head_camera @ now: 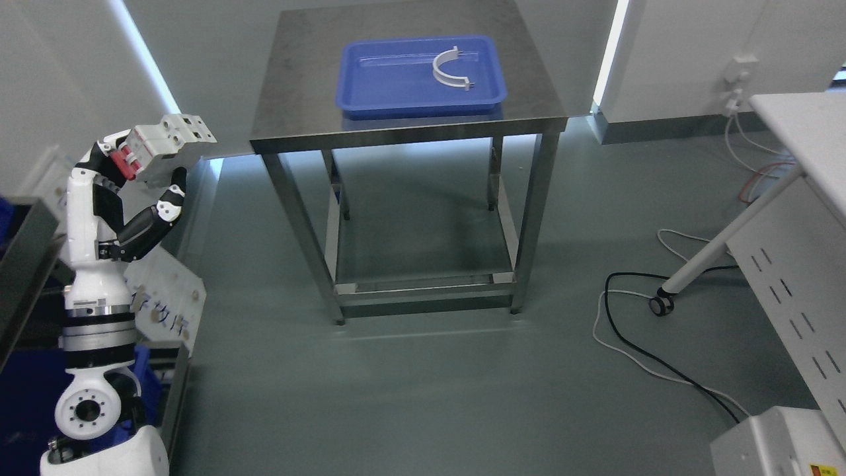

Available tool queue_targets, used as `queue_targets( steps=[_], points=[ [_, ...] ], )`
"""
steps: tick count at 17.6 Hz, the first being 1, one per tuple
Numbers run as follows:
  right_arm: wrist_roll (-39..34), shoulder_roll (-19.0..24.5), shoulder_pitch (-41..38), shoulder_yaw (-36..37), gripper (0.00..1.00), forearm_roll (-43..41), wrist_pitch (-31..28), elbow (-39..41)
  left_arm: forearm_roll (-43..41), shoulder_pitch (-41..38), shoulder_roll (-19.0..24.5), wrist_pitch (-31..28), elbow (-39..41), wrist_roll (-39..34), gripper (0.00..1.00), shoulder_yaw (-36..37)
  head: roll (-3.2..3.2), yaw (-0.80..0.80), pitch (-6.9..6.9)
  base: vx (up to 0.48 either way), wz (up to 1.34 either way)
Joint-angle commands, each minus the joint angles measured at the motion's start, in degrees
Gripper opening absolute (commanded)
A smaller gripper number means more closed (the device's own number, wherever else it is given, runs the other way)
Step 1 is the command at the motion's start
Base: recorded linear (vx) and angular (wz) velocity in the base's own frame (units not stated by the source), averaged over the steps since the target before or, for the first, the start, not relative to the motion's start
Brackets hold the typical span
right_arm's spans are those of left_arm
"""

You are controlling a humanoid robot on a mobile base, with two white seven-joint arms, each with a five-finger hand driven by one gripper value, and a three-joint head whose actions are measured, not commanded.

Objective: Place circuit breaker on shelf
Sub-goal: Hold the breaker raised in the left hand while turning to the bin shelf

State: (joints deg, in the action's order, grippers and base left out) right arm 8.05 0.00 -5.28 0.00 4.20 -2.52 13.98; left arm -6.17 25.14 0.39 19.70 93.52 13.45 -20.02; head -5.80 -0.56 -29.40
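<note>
One steel desk [291,106] stands at far centre, four legs on a grey floor [410,396], with a low frame between the legs. On its top sits a blue tray [370,92], set near the middle of the surface. Inside the tray, at its right end, lies a white half-ring clamp [444,74], open side facing right.

Left arm [92,277] comes up along the left edge, forearm upright, white and black shells. Left hand [135,192] is raised level with the desk top and well left of it. Fingers [173,198] curl up around a white circuit breaker [165,145] with red toggles on its left face; the breaker sits tilted in the grasp, clear of the desk and tray.

Right side: part of a white wheeled table [793,125], one caster [661,304] on the floor, and black and white cables [634,344] trailing near it. A white box [773,439] shows at near right.

Right arm does not show.
</note>
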Motion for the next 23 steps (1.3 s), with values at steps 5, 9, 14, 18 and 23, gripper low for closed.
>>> queue_targets(
  steps=[5, 9, 14, 18, 23],
  points=[
    [-0.23, -1.0, 0.0, -1.14, 1.0, 0.02, -2.05, 0.0, 0.02, 1.66, 0.61, 2.27, 0.34, -0.01, 0.15, 3.05, 0.0, 0.0, 0.0, -0.351, 0.66],
    [-0.31, -1.0, 0.0, -1.14, 1.0, 0.02, -2.05, 0.0, -0.07, 5.7, 0.61, 1.48, 0.26, -0.44, 0.15, 5.08, 0.0, 0.0, 0.0, -0.246, 0.97],
    [-0.22, -1.0, 0.0, -1.14, 1.0, 0.02, -2.05, 0.0, -0.24, 7.99, 0.61, -2.81, 0.08, -0.45, 0.15, 4.29, 0.0, 0.0, 0.0, -0.171, 1.22],
    [-0.23, -1.0, 0.0, -1.14, 1.0, 0.02, -2.05, 0.0, -1.73, 11.33, 1.8, -5.29, -1.76, -0.27, 0.15, 4.03, 0.0, 0.0, 0.0, -0.096, 1.13],
    [-0.22, -1.0, 0.0, -1.14, 1.0, 0.02, -2.05, 0.0, -8.91, 17.04, 14.43, -5.11, -16.85, 2.35, 0.15, 8.92, 0.0, 0.0, 0.01, -0.02, 0.78]
  ],
)
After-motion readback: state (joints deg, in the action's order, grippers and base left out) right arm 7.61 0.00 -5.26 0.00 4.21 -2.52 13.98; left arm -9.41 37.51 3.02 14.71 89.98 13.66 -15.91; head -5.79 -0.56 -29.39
